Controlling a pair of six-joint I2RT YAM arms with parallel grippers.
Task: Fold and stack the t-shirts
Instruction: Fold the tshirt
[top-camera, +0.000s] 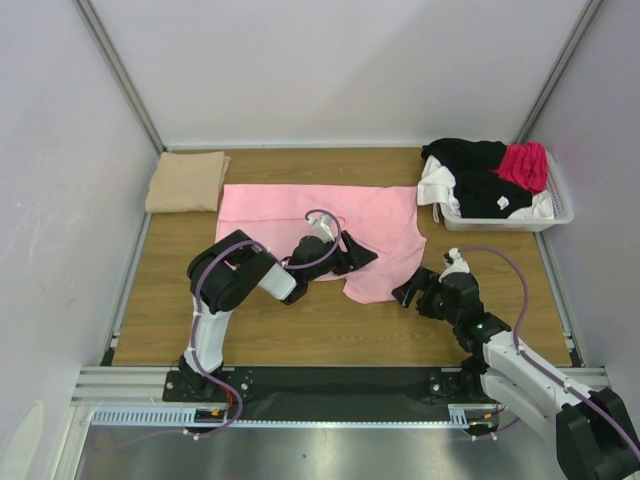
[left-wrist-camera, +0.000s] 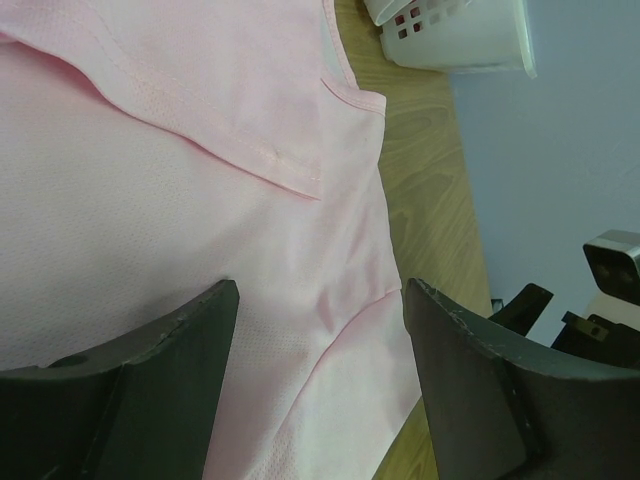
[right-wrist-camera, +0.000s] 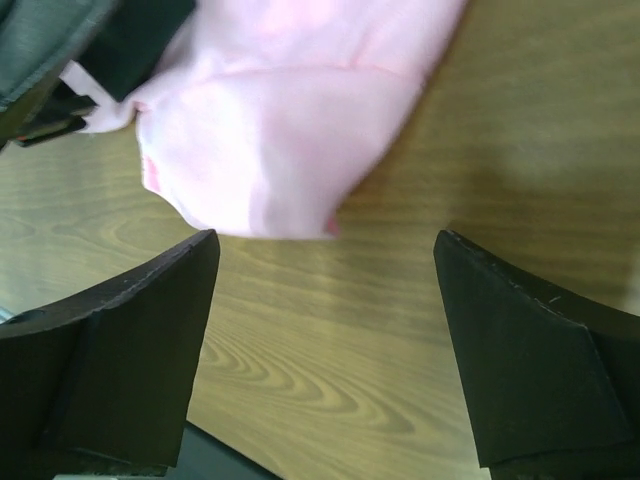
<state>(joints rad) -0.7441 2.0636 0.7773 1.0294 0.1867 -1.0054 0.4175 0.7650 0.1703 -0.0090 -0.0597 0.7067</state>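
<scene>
A light pink t-shirt lies spread across the middle of the table, its near right part folded over. My left gripper hovers over that part, open, with flat pink cloth showing between its fingers. My right gripper sits just right of the shirt's near corner, open, with only bare wood between its fingers. The shirt's rounded folded edge lies just beyond its fingertips, apart from them. A folded tan t-shirt rests at the back left.
A white plastic basket at the back right holds black, white and magenta shirts. In the left wrist view the basket shows at the top. White walls enclose the table on three sides.
</scene>
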